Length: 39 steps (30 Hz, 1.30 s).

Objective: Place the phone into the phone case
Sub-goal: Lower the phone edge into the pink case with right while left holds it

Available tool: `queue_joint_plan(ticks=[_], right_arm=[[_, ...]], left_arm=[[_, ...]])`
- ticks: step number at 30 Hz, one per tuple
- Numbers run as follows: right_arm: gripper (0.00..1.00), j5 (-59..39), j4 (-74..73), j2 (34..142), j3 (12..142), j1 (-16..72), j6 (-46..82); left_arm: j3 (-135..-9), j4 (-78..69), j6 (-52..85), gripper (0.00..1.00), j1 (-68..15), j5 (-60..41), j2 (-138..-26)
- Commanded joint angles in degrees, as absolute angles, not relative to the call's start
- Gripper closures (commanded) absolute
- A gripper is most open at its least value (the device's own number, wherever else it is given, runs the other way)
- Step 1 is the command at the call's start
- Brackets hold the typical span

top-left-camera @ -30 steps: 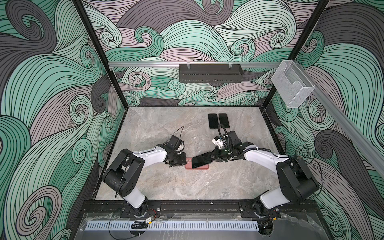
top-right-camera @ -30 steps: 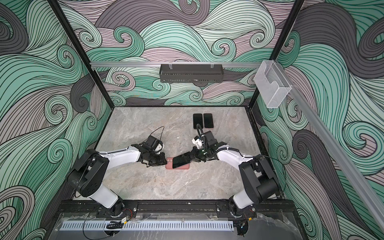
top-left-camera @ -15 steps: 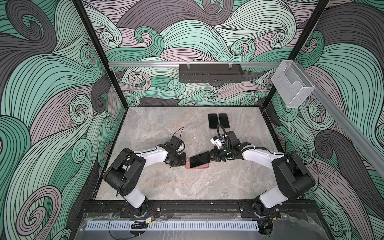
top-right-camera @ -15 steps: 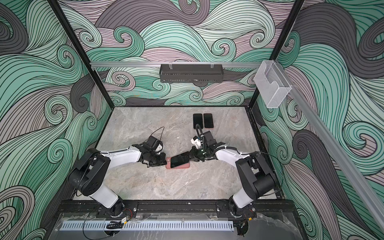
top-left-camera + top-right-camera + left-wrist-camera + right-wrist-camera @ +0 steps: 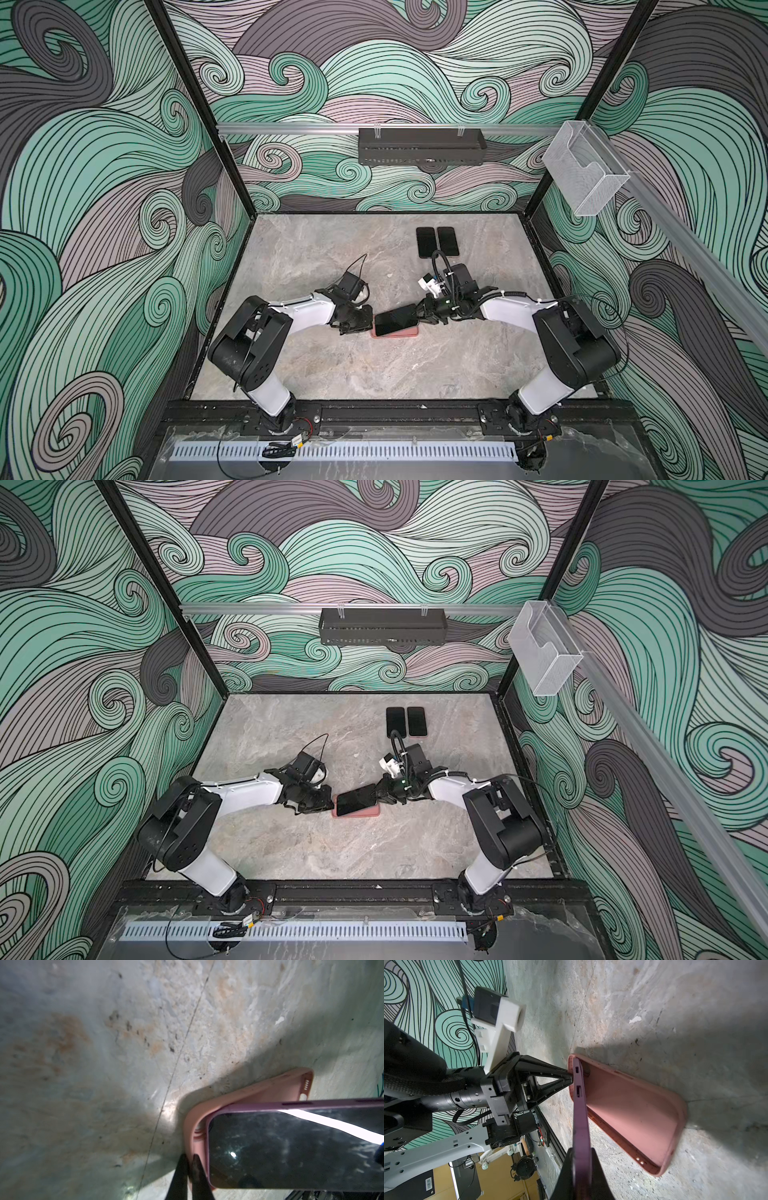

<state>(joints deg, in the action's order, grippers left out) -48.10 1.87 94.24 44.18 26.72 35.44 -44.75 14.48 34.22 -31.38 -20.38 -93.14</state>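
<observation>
A pink phone case [image 5: 401, 333] lies open side up on the marble table, seen in both top views. My left gripper [image 5: 189, 1160] is shut on the end wall of the phone case [image 5: 249, 1093]. The phone [image 5: 395, 319] has a dark screen and a purple edge. It slants over the case, with its left end down inside by the pinched wall and its right end raised. My right gripper [image 5: 581, 1157] is shut on the raised end of the phone [image 5: 580, 1105]. The inside of the case [image 5: 633, 1109] shows bare beneath it.
Two dark phones [image 5: 437, 242] lie side by side at the back of the table [image 5: 316, 365], just behind the right arm. A black tray [image 5: 419, 145] hangs on the back wall. A white mesh box [image 5: 584, 170] is fixed to the right rail.
The phone has edged slightly left over the case with the right gripper. The left arm has hardly moved.
</observation>
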Motion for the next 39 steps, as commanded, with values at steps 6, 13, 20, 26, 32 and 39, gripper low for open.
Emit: queue_joint_plan(ticks=[6,13,20,26,32,39], right_arm=[[1.00,-45.1,2.4,97.3,42.5,27.1,36.5],[1.00,-45.5,-0.1,98.6,41.7,27.1,37.7],[1.00,-46.4,-2.9,100.4,41.3,27.1,39.0],[1.00,-46.6,-3.4,101.1,41.3,27.2,39.1],[1.00,-47.0,-1.2,102.7,42.5,28.1,37.1],[1.00,-47.6,1.3,103.9,44.2,28.9,34.8]], left_arm=[[-45.1,7.4,36.1,0.81,-32.2,-28.0,-94.0],[-44.6,5.7,37.2,0.81,-32.2,-29.1,-94.5],[-44.6,6.0,37.0,0.81,-32.2,-28.8,-94.2],[-44.9,5.8,37.1,0.81,-32.2,-28.6,-94.2],[-45.6,6.7,36.1,0.80,-32.1,-27.3,-94.9],[-46.9,8.1,34.6,0.79,-31.7,-25.0,-96.0]])
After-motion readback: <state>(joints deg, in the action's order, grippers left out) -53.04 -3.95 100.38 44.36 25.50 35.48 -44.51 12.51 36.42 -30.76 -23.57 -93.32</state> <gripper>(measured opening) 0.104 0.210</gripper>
